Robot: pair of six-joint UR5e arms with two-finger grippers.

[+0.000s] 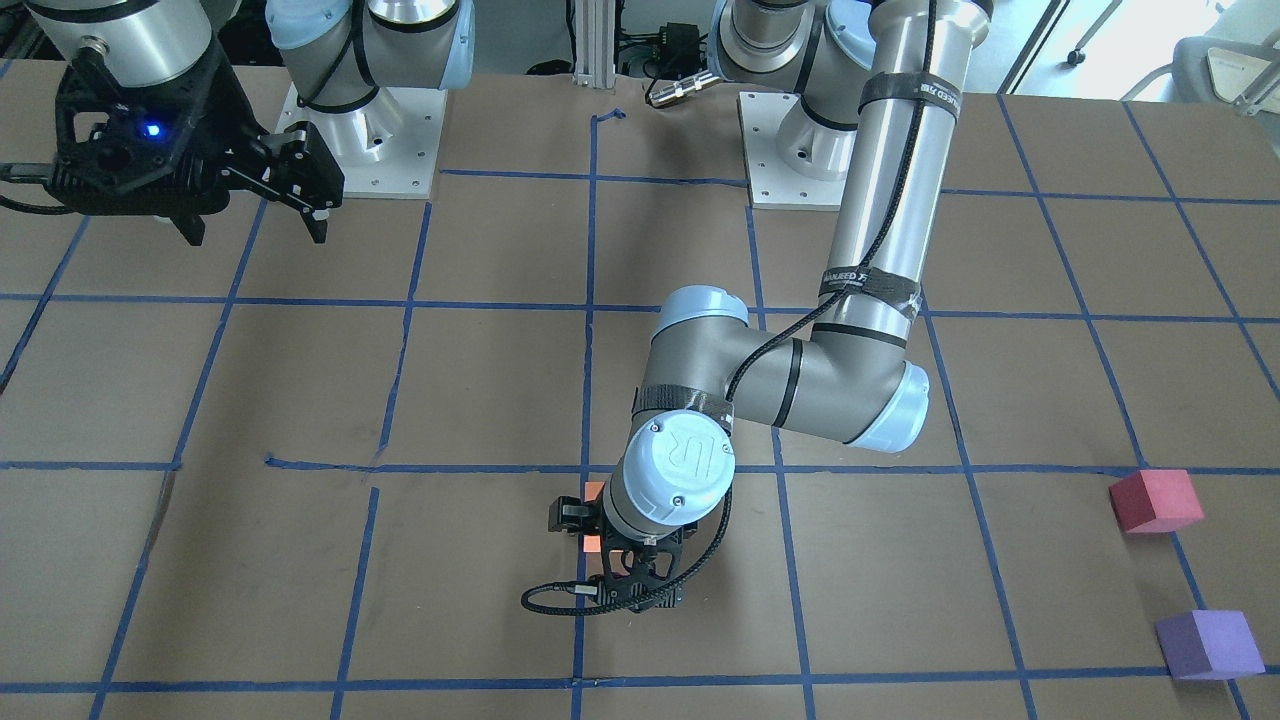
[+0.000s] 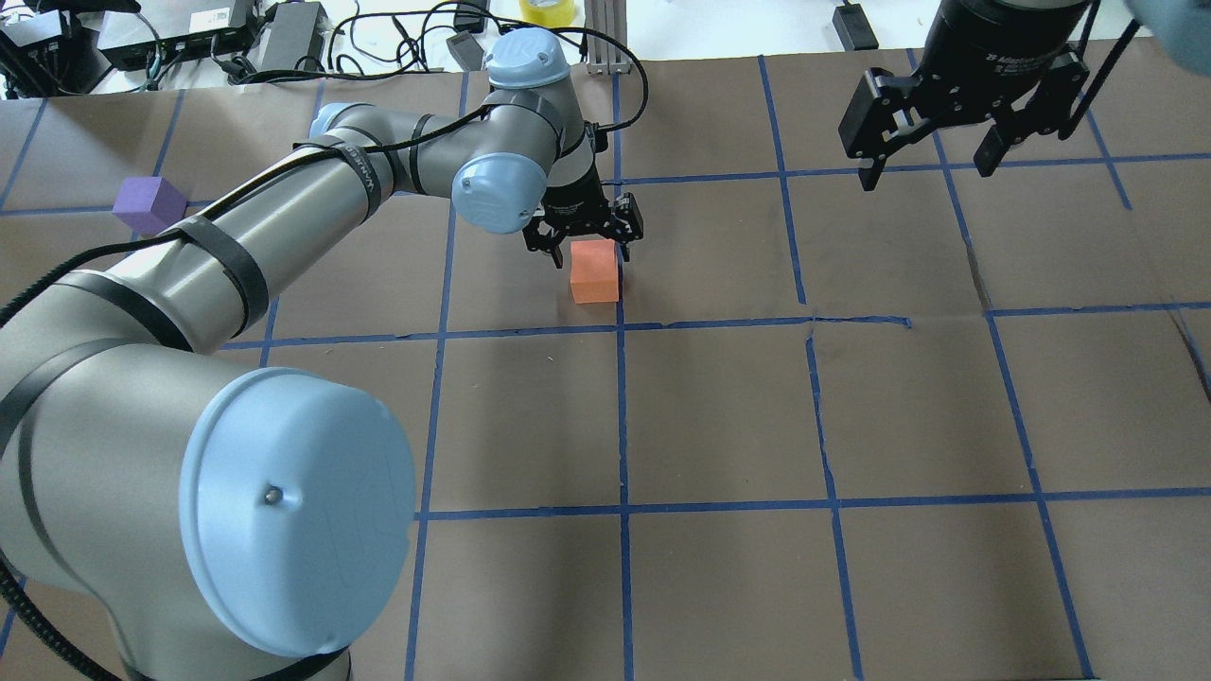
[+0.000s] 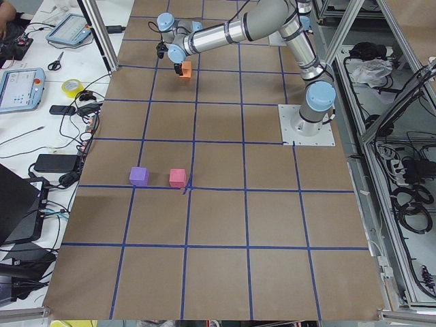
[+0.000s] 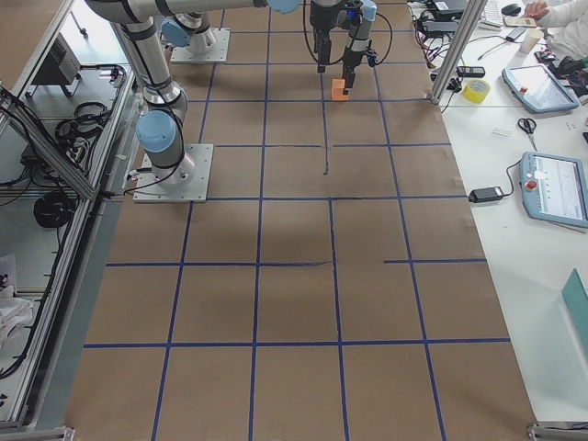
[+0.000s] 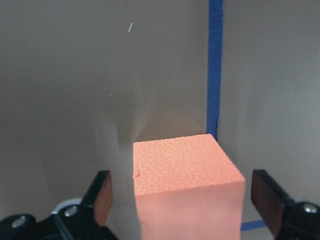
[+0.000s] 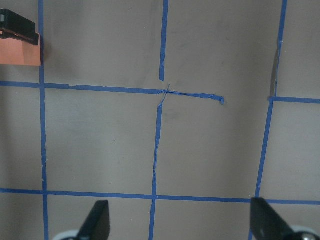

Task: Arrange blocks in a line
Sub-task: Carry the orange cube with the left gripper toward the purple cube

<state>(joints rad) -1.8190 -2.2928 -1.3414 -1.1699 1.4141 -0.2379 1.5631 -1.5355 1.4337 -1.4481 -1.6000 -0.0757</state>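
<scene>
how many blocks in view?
3. Orange block inside the open left gripper; red block and purple block lie side by side far to the robot's left. None looks hidden.

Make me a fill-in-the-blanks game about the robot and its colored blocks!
The left tool sits around a block whose colour is ____.
Its jaws are ____, with a gap on each side of that block.
Counting the red block and the purple block too, the table holds ____ blocks.
The right tool is holding ____.

Missing words: orange; open; three; nothing.
</scene>
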